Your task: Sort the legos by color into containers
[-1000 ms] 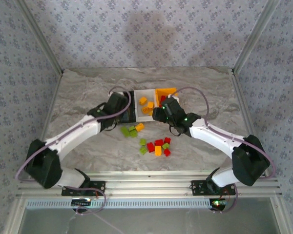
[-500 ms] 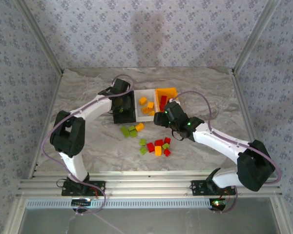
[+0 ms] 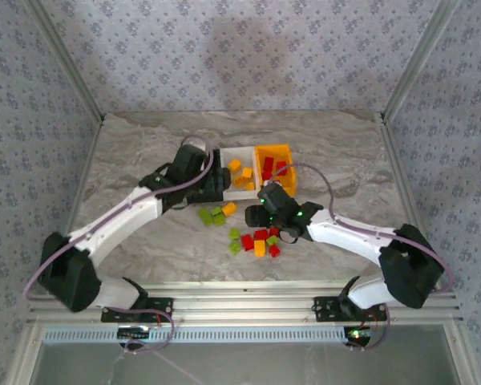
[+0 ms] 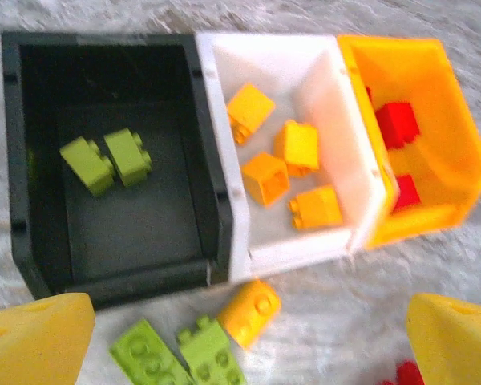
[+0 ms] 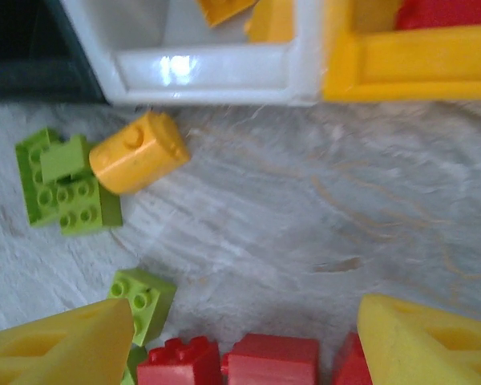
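Marbled tabletop (image 3: 144, 144) carries loose legos (image 3: 255, 237); right gripper (image 5: 244, 346) hangs spread and empty, red bricks (image 5: 272, 359) just beneath, probably its next pick; left gripper (image 4: 244, 341), also spread, faces the containers (image 4: 212, 160) ahead: two green in black, four orange in white, four red showing in orange.
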{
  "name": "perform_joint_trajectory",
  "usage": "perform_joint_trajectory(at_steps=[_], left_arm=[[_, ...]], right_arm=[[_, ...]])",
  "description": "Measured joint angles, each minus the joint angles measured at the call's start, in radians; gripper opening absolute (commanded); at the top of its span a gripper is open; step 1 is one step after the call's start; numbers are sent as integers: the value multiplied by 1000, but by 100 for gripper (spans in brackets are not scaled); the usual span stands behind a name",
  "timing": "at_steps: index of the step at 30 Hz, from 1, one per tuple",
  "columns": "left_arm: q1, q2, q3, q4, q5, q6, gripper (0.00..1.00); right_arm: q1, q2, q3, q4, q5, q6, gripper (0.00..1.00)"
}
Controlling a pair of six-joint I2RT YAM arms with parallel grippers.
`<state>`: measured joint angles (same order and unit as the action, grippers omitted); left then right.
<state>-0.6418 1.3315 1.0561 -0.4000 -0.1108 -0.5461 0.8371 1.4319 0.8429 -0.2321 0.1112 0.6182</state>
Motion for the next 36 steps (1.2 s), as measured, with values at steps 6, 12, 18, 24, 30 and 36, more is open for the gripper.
perform_joint_trajectory(at_steps=[6, 12, 18, 24, 30, 36], left_arm=[[-48, -229, -257, -29, 2, -43, 100], [-201, -333, -388, -47, -8, -65, 97], [-384, -127, -389, 12, -10, -30, 87], [-472, 57, -331, 37, -30, 24, 72], [-479, 172, -293, 71, -55, 62, 66], [-480, 255, -264, 85, -88, 92, 60]], right_arm=[[117, 89, 74, -3, -22, -59, 73], [151, 43, 8, -8, 18, -40, 73], [121, -121, -85, -55, 85, 7, 73], [61, -282, -116, -86, 115, 25, 74], [26, -359, -126, -100, 126, 25, 74], [10, -396, -126, -115, 129, 24, 74]])
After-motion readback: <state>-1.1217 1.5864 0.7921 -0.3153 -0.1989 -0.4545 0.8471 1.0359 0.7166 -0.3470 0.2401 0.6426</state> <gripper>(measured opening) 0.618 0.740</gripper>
